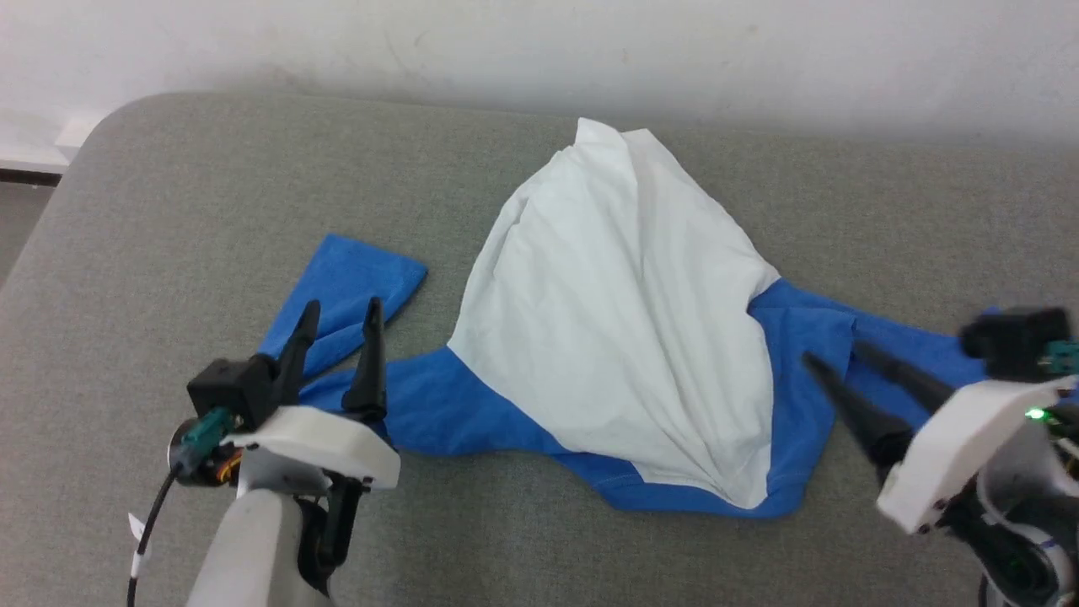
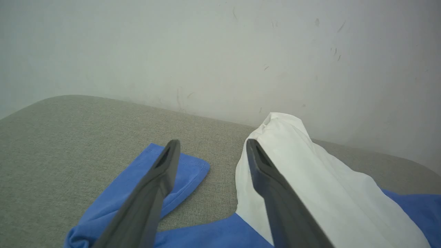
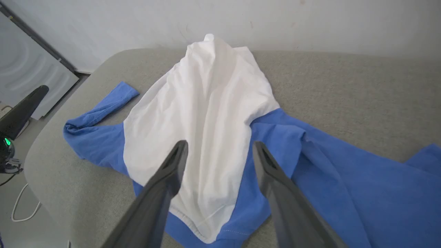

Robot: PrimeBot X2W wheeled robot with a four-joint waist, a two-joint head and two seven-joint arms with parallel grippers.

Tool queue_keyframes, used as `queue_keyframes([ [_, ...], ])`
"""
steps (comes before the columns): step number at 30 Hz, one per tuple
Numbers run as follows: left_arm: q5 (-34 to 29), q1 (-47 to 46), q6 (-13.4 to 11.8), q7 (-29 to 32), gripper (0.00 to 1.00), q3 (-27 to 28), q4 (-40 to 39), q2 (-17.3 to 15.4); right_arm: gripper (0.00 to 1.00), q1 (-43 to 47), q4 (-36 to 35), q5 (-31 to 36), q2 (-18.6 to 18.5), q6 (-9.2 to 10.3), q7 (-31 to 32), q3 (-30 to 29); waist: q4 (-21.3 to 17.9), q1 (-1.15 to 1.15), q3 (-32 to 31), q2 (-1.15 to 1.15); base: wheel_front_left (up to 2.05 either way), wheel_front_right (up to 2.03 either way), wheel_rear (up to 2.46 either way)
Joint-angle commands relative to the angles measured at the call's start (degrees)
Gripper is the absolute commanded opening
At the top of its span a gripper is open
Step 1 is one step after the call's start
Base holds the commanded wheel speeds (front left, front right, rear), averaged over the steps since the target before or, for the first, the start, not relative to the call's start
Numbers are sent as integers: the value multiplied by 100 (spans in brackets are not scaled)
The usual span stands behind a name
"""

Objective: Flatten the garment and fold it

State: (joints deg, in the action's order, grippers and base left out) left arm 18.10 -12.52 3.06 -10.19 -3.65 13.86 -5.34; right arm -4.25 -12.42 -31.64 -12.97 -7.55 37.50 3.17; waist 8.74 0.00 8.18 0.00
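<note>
The garment point(image 1: 615, 278) lies spread on the grey fabric counter point(image 1: 169, 211). Its white body is bunched into a peak at the end nearest the wall point(image 1: 506, 42), and a blue sleeve runs out to each side.

The left tool point(image 1: 343, 310) hangs over one sleeve with its fingers well apart and nothing between them. The right tool point(image 1: 830, 354) is over the blue cloth at the garment's opposite side, also spread wide and holding nothing.

The head view shows both tools and most of the shirt. The left wrist view shows that the sleeve cuff point(image 2: 186, 165) lies flat, just beside the white body. The right wrist view adds the blue neck trim point(image 3: 206, 237) at the garment's near edge. Beyond the counter's corner it shows a white cable point(image 3: 20, 206) on the floor.
</note>
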Motion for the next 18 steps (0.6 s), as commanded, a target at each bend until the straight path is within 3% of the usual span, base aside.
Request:
queue_keyframes([
  [1,6,-244,56,121,100,-37,-12,-63,100,1,-126,146,218,6,-267,-366,-34,0,20,0,0,0,0],
  [7,107,-1022,102,1146,100,-262,495,-86,100,-407,63,1307,916,6,-1204,-1696,-157,0,194,0,0,0,0],
  [10,128,-1425,113,1726,100,-408,904,-78,100,-690,321,1648,997,6,-1639,-1915,-244,0,343,0,0,0,0],
  [18,-8,-2276,-61,3227,100,-703,2027,-193,100,-1229,1332,1584,1007,6,-2671,-1969,-404,0,754,0,0,0,0],
])
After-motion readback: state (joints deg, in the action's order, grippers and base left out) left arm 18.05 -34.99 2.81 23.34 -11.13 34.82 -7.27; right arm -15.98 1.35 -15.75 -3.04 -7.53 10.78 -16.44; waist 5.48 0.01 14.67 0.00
